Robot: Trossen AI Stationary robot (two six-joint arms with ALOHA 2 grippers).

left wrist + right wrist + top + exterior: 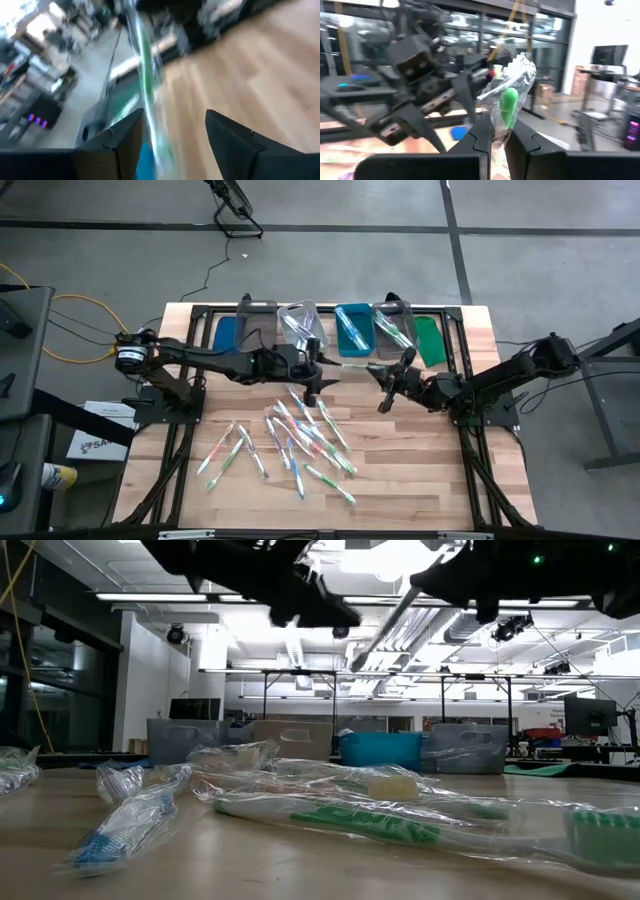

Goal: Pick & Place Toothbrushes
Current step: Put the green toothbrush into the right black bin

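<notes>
One wrapped green toothbrush [346, 364] hangs in the air between my two grippers, above the table's middle. My right gripper [392, 382] is shut on it; the right wrist view shows its green end in crinkled clear wrap [509, 105]. My left gripper [316, 372] is open, and the toothbrush [146, 75] runs between its spread fingers, close to one of them. Many more wrapped toothbrushes [300, 438] lie scattered flat on the wooden table, nearer its near edge. Two of them [400, 820] fill the foreground of the low view. My right gripper pinches the wrapped toothbrush between its two fingers, on the wrap just below the green end [501, 131]. That end stands out beyond the fingertips. The toothbrush is lifted clear of the table. Whether my left gripper touches the toothbrush cannot be told: it passes right beside one finger [131, 131].
A row of bins stands along the far edge: grey [258, 320], clear [300, 322], teal [352, 330], grey [394, 325], with a blue lid [227, 332] and a green one [428, 340] at the ends. Bare wood lies at the near corners.
</notes>
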